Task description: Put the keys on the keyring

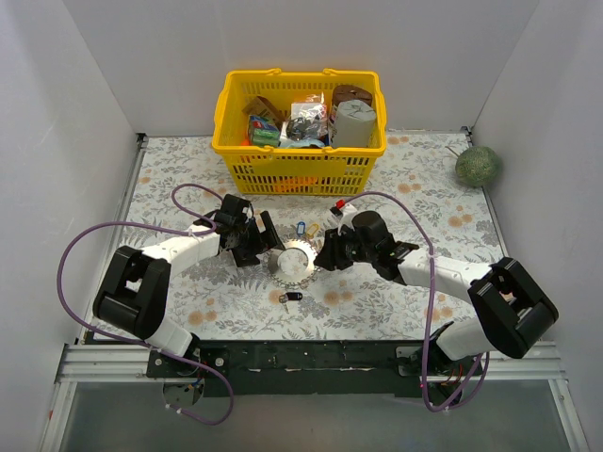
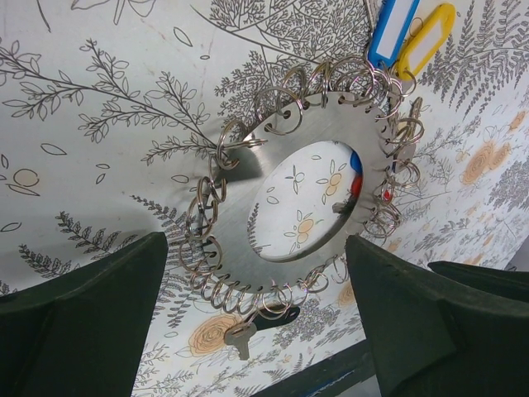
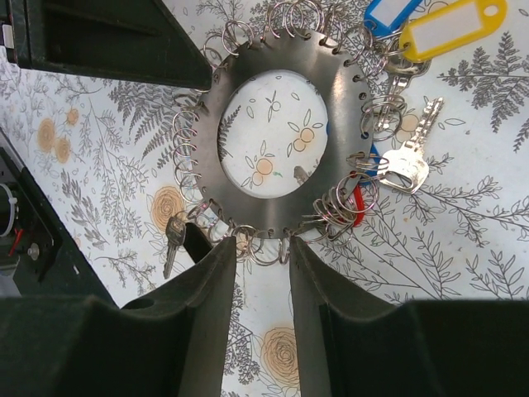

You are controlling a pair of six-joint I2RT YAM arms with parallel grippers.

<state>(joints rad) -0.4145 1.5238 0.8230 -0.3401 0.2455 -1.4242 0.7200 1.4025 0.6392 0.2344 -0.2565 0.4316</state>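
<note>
The keyring is a flat toothed metal disc with several small split rings round its rim, lying on the floral table. It also shows in the left wrist view and the right wrist view. A key with a black tag lies by its near rim. A silver key, a blue tag and a yellow tag sit at its far side. My left gripper is wide open at the disc's left rim. My right gripper is narrowly open, its tips at the rim with small rings between them.
A yellow basket with packets and cups stands behind the keyring. A green ball lies at the back right. White walls close in the left, right and back sides. Purple cables loop beside both arms.
</note>
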